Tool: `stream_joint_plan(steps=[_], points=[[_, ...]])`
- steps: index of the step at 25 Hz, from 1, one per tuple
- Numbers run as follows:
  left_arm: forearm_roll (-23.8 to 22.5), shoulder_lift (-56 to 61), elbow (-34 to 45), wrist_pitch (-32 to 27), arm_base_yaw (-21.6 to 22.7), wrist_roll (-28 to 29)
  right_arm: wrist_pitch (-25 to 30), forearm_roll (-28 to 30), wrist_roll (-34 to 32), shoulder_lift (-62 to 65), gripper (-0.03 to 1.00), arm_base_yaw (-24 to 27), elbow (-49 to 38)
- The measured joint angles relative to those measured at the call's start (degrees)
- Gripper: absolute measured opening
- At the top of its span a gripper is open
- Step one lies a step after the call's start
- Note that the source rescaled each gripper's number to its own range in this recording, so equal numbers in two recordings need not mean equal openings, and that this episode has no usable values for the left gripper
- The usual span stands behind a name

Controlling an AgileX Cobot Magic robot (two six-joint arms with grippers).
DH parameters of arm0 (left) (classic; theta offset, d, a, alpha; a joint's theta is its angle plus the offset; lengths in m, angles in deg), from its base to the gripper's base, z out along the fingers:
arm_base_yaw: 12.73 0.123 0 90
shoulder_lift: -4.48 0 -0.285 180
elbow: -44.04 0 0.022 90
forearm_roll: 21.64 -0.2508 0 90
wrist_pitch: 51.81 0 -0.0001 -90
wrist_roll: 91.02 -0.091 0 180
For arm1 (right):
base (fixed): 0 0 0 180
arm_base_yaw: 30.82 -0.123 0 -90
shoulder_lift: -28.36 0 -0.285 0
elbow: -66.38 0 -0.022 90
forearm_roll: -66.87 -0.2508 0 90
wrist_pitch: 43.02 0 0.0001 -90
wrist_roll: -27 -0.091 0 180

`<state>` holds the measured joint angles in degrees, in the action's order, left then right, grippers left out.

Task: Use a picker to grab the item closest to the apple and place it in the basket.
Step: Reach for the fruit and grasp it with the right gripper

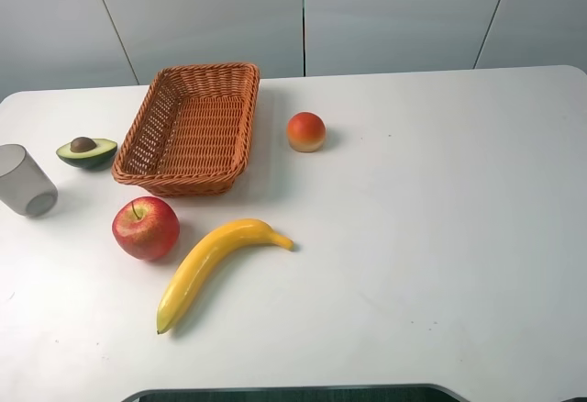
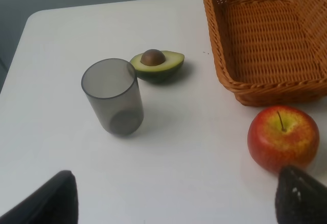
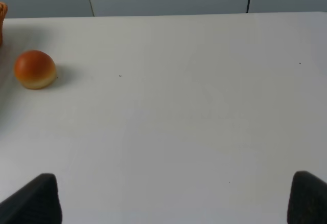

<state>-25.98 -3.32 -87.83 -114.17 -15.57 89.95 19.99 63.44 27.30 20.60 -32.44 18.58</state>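
- my left claw [image 2: 176,203] and right claw [image 3: 171,201] both hang spread wide, holding nothing; no grasp begun.
- the banana [image 1: 218,266] lies just beside the apple [image 1: 146,227]; i judge it the target, so next i drop over its middle.
- beyond the apple the basket [image 1: 183,184] stands open-topped, with an orange-red fruit to its right.

Grey cup [image 1: 25,180] near avocado half [image 1: 86,151] — orange-red fruit [image 1: 305,132] well apart.

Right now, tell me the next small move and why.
Probably swing the left gripper, open and empty, over the banana. It lies just beside the apple, nearer than the avocado or cup, on the left arm's side, and nothing is in the basket yet.
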Motion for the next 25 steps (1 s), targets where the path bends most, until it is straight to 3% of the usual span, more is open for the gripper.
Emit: stream_joint_plan(steps=[25], points=[[-0.1,0.0,0.0,0.0,0.0,0.1,0.0,1.8,-0.3,0.0,0.92,0.0,0.0]])
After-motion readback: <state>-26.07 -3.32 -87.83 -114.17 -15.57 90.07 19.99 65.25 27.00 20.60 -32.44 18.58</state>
